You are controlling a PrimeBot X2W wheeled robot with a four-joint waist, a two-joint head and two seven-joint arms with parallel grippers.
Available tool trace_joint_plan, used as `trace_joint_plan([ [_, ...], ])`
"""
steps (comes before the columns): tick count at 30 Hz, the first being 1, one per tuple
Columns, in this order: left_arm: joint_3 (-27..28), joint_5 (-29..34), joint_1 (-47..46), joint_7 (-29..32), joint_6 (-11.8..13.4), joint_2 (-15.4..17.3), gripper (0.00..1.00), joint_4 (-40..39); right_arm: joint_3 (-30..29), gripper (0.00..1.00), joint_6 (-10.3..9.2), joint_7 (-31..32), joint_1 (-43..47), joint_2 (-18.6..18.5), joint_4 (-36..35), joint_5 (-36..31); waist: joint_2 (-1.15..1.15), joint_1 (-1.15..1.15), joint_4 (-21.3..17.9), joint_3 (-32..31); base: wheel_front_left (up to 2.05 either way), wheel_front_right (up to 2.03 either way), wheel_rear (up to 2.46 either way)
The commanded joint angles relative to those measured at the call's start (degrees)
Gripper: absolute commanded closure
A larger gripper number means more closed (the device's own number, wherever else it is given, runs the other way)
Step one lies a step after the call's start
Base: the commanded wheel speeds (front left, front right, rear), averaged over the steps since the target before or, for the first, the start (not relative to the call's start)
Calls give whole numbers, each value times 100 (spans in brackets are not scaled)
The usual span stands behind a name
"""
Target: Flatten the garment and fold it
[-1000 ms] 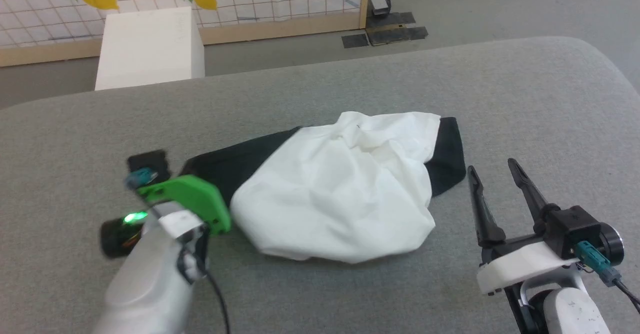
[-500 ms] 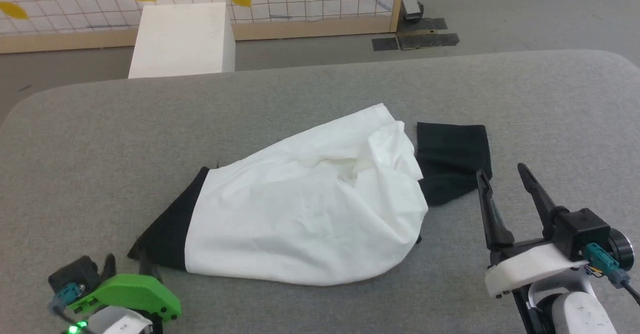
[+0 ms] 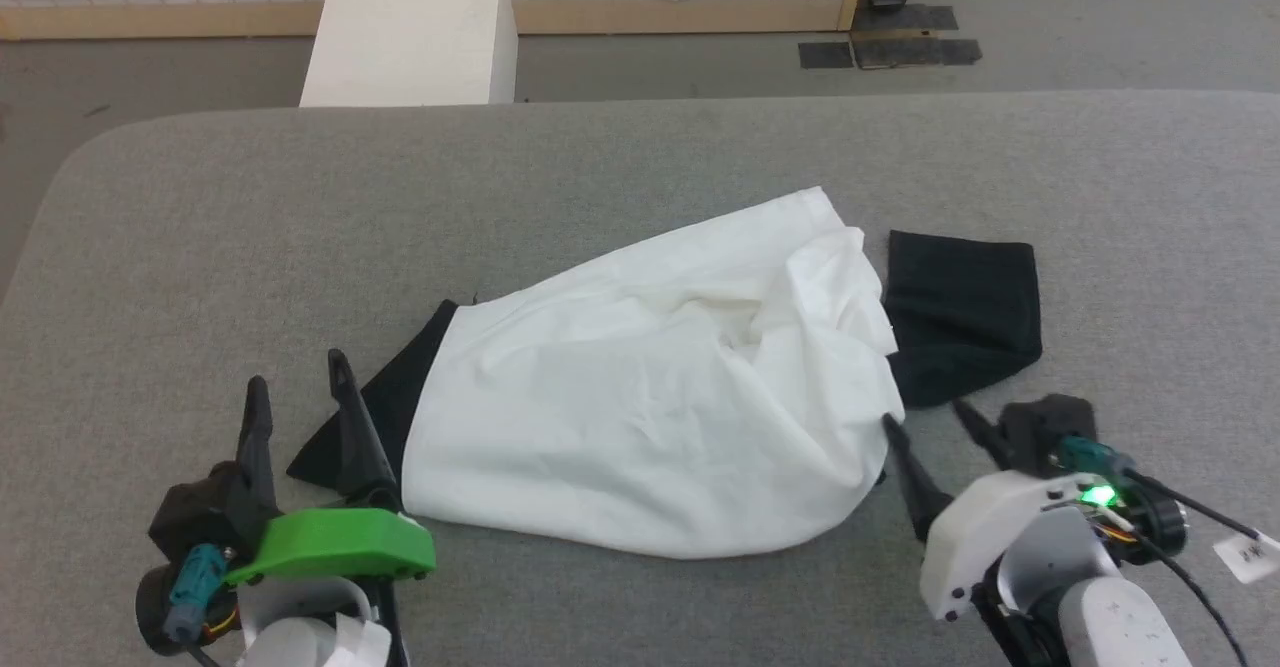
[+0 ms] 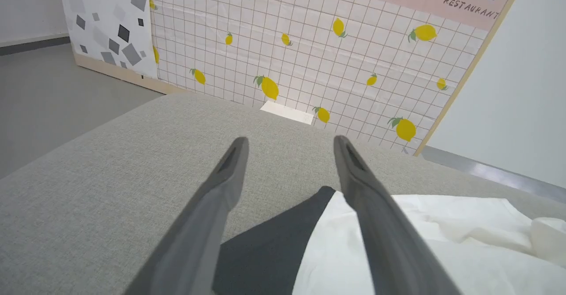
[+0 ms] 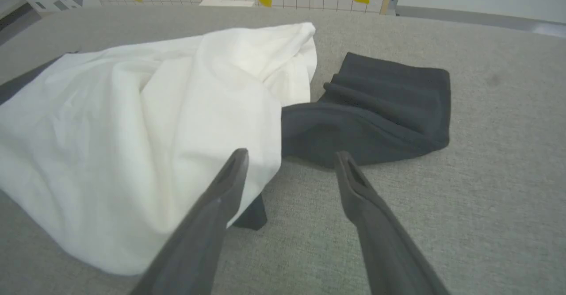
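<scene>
The garment (image 3: 650, 397) lies crumpled on the grey padded table (image 3: 200, 247), white body in the middle, one black sleeve (image 3: 960, 317) at its right and another black sleeve (image 3: 385, 412) at its left. My left gripper (image 3: 297, 375) is open just left of the left sleeve, holding nothing; in the left wrist view its fingers (image 4: 290, 140) straddle that sleeve's tip (image 4: 269, 246). My right gripper (image 3: 922, 415) is open at the garment's lower right edge. In the right wrist view its left fingertip (image 5: 234, 162) lies over the white cloth (image 5: 132, 122), with the black sleeve (image 5: 380, 109) ahead.
A white box (image 3: 410, 32) stands on the floor beyond the table's far edge. A lemon-patterned tiled panel (image 4: 309, 43) with a wooden frame stands behind it. Bare table surface surrounds the garment on all sides.
My left gripper pulled the left sleeve out toward the lower left, then opened and let it go. My right gripper tilted in toward the garment's right edge. The head camera has shifted.
</scene>
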Motion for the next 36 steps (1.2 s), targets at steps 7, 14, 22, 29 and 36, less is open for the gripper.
trace_joint_plan([
  [7,205,319,-148,-25,-350,-249,0,145,347,39,-9,1109,-370,8,141,505,40,0,194,224,0,0,0],
  [14,381,412,-129,-25,-496,-303,0,267,404,100,-9,959,-455,-105,-192,674,40,0,201,170,0,0,0],
  [22,417,401,-53,-26,-534,-311,0,351,-922,100,-9,633,-590,-216,-1063,192,40,0,73,-43,0,0,0],
  [29,342,369,-19,-26,-544,-312,0,411,-1940,100,-9,780,-768,-333,-1890,-533,40,0,40,-154,0,0,0],
  [36,335,359,-33,-26,-558,-312,0,446,822,100,-9,1095,-1275,-731,-2146,-474,40,0,18,-119,0,0,0],
])
